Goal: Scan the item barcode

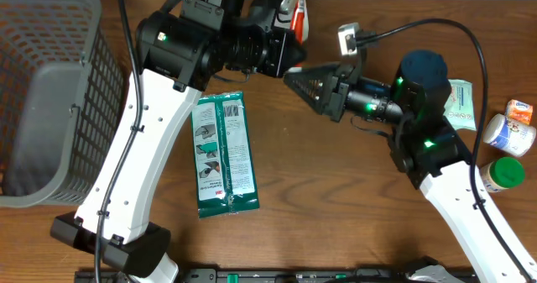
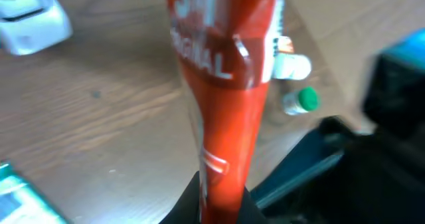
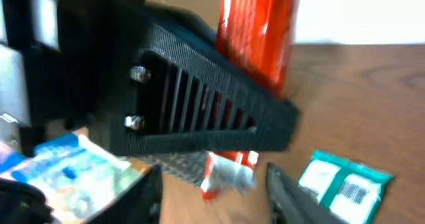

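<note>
White capitals on the red pack read "IGINAL", seemingly the end of "ORIGINAL", under larger letters that are cut off. The green pack carries a barcode on a white patch; its other print is too small to read.

A grey basket stands at the left edge of the wooden table. A green packet lies flat near the middle, printed side up. Over on the right, a pale pouch, a white bottle and a green-capped bottle sit near one another.
</note>
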Robot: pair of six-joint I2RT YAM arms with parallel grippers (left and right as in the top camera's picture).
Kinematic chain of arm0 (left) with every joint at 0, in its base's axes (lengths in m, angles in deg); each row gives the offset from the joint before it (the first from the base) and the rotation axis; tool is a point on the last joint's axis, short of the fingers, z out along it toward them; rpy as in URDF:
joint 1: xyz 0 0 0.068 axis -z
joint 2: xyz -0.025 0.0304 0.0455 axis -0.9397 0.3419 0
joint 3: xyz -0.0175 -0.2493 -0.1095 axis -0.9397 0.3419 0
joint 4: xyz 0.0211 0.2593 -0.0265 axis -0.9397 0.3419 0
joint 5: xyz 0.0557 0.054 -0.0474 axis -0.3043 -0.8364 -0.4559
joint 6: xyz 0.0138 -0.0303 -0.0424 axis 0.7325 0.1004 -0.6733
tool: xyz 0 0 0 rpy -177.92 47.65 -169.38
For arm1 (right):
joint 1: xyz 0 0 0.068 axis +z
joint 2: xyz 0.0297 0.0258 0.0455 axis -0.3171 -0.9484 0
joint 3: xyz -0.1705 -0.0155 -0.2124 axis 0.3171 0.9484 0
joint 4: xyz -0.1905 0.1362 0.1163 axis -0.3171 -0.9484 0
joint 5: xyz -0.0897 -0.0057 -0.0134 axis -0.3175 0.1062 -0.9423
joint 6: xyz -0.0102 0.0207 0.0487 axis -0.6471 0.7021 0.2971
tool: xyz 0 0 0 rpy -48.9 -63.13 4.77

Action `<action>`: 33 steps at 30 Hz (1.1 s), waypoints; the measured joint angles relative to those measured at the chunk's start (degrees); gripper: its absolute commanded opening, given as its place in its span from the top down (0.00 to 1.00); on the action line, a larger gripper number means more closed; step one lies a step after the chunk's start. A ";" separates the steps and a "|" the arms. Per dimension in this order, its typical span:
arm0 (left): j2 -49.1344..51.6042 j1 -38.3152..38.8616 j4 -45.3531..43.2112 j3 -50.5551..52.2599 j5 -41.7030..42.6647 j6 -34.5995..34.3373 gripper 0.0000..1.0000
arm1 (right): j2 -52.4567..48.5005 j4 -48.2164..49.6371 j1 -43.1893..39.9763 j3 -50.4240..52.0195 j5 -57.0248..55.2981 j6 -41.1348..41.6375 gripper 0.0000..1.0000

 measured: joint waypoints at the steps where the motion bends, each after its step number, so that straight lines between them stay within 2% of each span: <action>1: 0.00 -0.13 0.04 0.00 -1.66 0.42 0.93 | 0.02 0.00 -0.83 0.00 -0.04 0.22 0.41; 5: 0.00 -0.22 0.39 0.00 -9.20 2.08 0.93 | 0.09 -0.13 -4.90 0.00 0.17 0.24 0.29; 12: 0.02 -0.17 2.71 -0.28 -25.81 6.12 0.93 | 1.03 -7.56 -14.19 -0.02 0.37 -0.57 0.30; 17: 0.04 -0.17 -0.66 -1.05 -37.94 11.13 0.93 | 1.07 -11.80 -19.67 0.00 -2.54 -1.22 0.28; 18: 0.07 -0.17 -1.57 -1.09 -40.19 12.72 0.93 | 1.07 -12.09 -20.20 0.00 -3.02 -1.33 0.21; 19: 0.09 -0.17 -2.29 -1.09 -41.86 14.03 0.93 | 1.07 -12.68 -20.83 -0.02 -3.61 -1.33 0.01; 23: 0.98 -0.11 -6.51 -1.27 -47.71 21.49 0.93 | 1.11 -16.00 -21.57 -0.04 -5.53 -2.03 0.01; 27: 3.56 0.20 -11.74 -1.64 -51.10 30.53 0.93 | 1.11 -24.30 -21.57 -0.15 -8.68 -2.10 0.01; 33: 10.56 0.66 -18.10 -1.70 -52.92 40.63 0.93 | 1.11 -38.25 -21.57 -0.04 -21.38 -2.05 0.01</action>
